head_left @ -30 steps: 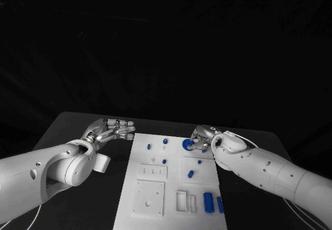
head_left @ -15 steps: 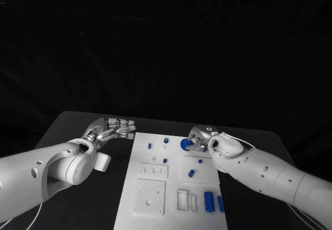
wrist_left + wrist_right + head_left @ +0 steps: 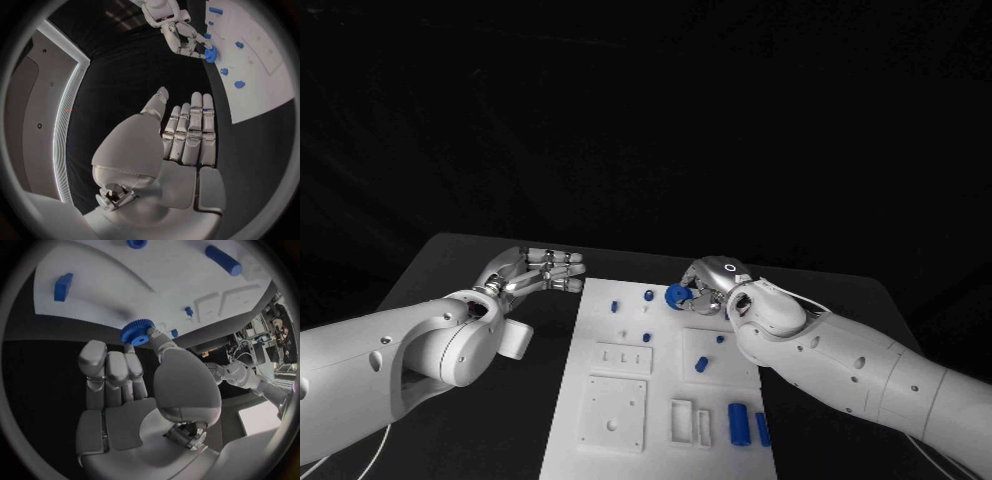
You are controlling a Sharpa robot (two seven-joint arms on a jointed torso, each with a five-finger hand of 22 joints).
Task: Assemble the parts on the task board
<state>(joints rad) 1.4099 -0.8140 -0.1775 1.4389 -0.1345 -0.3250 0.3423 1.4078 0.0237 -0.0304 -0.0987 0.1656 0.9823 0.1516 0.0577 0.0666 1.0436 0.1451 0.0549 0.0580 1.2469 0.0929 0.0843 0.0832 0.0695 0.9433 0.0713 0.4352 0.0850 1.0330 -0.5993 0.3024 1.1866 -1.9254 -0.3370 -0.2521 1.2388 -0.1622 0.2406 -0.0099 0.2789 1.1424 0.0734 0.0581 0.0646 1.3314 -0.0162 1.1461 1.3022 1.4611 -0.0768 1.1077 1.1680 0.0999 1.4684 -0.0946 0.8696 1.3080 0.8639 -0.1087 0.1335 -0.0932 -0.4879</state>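
Right hand (image 3: 708, 283) pinches a small blue toothed gear wheel (image 3: 678, 294) between thumb and fingertips, other fingers curled alongside. Right wrist view confirms it: gear (image 3: 137, 332) sits at the fingertips, clamped, teeth visible round the rim. Gear is held over the far end of the white rectangular task board (image 3: 625, 400), toward its right-hand edge; can't tell whether it touches the board surface or hangs just above.

Left hand (image 3: 535, 272) holds nothing. Fingers straight and side by side, thumb set apart. It sits over the black counter (image 3: 437, 275) just beside the board's far left corner, not touching the board. Left wrist view shows the same: flat palm (image 3: 187, 137), fingers extended toward the board's edge, with the right hand and the gear (image 3: 210, 53) beyond it.

On the board, relative to the gear:
- small blue peg (image 3: 648, 296) just to its left, near the far edge
- smaller blue pieces (image 3: 613, 305) further left and slightly nearer
- a short blue piece (image 3: 723, 340) and a blue block (image 3: 702, 364) nearer along the right side
- two blue cylinders (image 3: 737, 418) lying side by side at the near right corner, well apart from the gear
- white raised square plates (image 3: 620, 357) with slots, mid-board on the left half.
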